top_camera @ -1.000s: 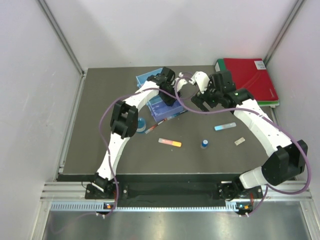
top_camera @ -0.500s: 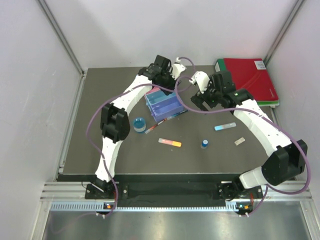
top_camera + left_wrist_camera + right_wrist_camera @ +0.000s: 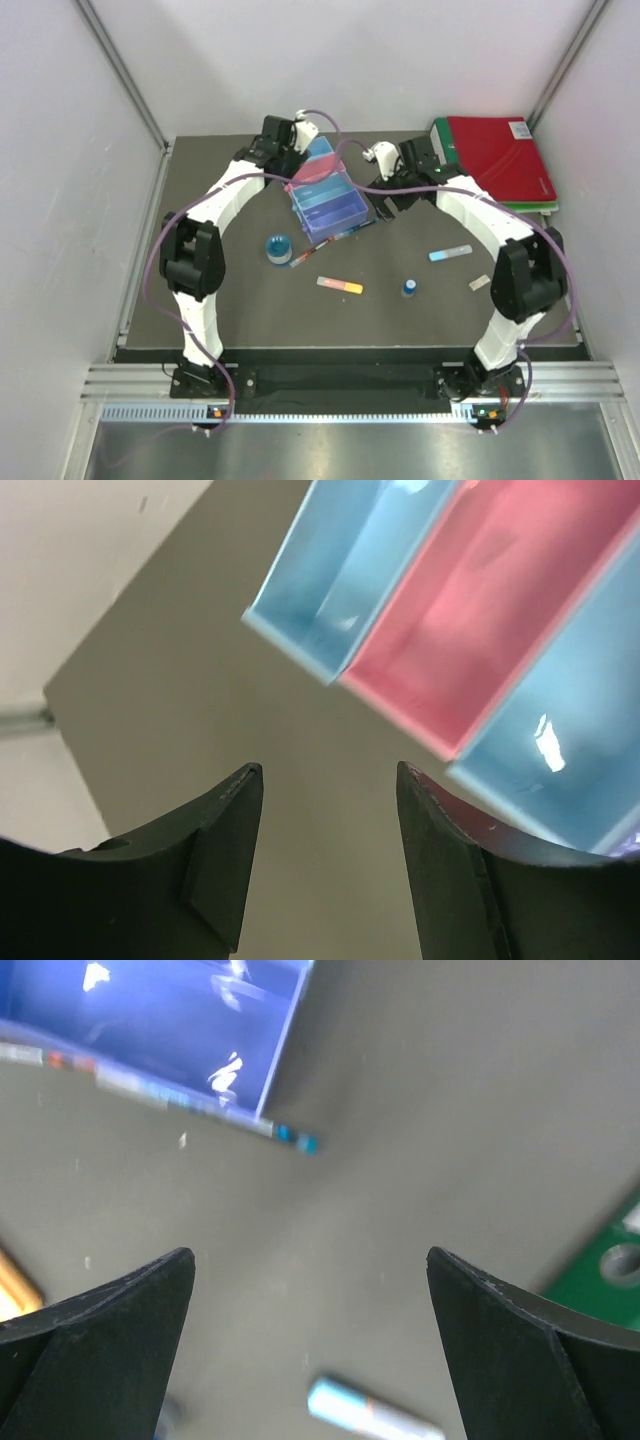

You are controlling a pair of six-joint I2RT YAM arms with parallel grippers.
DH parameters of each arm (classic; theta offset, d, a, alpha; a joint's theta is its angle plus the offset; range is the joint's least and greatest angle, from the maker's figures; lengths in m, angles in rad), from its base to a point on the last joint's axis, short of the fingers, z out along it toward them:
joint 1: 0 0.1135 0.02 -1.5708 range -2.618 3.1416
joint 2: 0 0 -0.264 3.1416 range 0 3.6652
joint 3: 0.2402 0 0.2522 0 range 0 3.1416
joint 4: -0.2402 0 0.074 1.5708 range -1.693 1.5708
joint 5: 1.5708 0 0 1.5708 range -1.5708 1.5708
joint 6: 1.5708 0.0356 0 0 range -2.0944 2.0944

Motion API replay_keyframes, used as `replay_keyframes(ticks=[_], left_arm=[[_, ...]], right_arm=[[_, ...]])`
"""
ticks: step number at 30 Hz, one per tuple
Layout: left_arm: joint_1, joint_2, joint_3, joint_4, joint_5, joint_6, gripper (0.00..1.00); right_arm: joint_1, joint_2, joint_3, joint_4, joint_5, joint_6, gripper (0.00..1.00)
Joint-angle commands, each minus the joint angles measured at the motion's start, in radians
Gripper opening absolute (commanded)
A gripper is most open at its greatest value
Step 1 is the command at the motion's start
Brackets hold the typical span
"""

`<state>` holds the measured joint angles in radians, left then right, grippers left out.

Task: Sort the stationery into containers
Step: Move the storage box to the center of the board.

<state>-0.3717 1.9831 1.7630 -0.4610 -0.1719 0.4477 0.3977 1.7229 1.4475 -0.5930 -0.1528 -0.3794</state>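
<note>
Overhead, the row of four joined bins point(image 3: 325, 195) lies slanted on the dark table point(image 3: 200, 300), between the two arms. The left gripper point(image 3: 292, 160) hangs at the row's far end and its wrist hides that corner. The right gripper point(image 3: 383, 195) sits just beside the near, purple end.

The stationery lies loose. Two thin pens point(image 3: 332, 238) rest against the row's near side, with a blue roll point(image 3: 279, 247) left of them. A pink-orange bar point(image 3: 340, 286), a blue-capped bottle point(image 3: 409, 288), a light blue bar point(image 3: 450, 253) and a pale tag point(image 3: 480, 283) lie nearer the bases. A red binder point(image 3: 500, 155) on a green binder point(image 3: 548, 208) fills the far right corner. Purple cables point(image 3: 160, 240) loop off both arms.

From the left wrist, the jaws stand partly apart with only bare table between them. The end blue bin point(image 3: 330, 580) and the pink bin point(image 3: 480, 610) lie just ahead.

From the right wrist, the jaws gape wide and hold nothing. The purple bin point(image 3: 150, 1030) shows at the upper left, a pen along its edge. The light blue bar lies blurred low between the fingers, and the green binder cuts in at the right edge.
</note>
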Motion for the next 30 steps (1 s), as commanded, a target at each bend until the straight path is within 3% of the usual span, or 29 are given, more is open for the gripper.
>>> replay_keyframes(ticks=[1,8,21,30], left_arm=[[0.051,-0.067,-0.028,0.073,-0.051,-0.007,0.61],[0.077,-0.095,-0.088,0.101,-0.043,0.016,0.60],[0.111,-0.078,-0.063,0.096,-0.032,0.008,0.60],[0.122,-0.066,-0.059,0.107,-0.012,0.000,0.60]], right_arm=[[-0.007,0.095,0.171,0.053,-0.057,0.043,1.00],[0.000,0.254,0.323,0.082,-0.071,0.056,1.00],[0.021,0.366,0.318,0.117,-0.015,0.004,1.00],[0.021,0.374,0.283,0.214,0.232,-0.078,1.00]])
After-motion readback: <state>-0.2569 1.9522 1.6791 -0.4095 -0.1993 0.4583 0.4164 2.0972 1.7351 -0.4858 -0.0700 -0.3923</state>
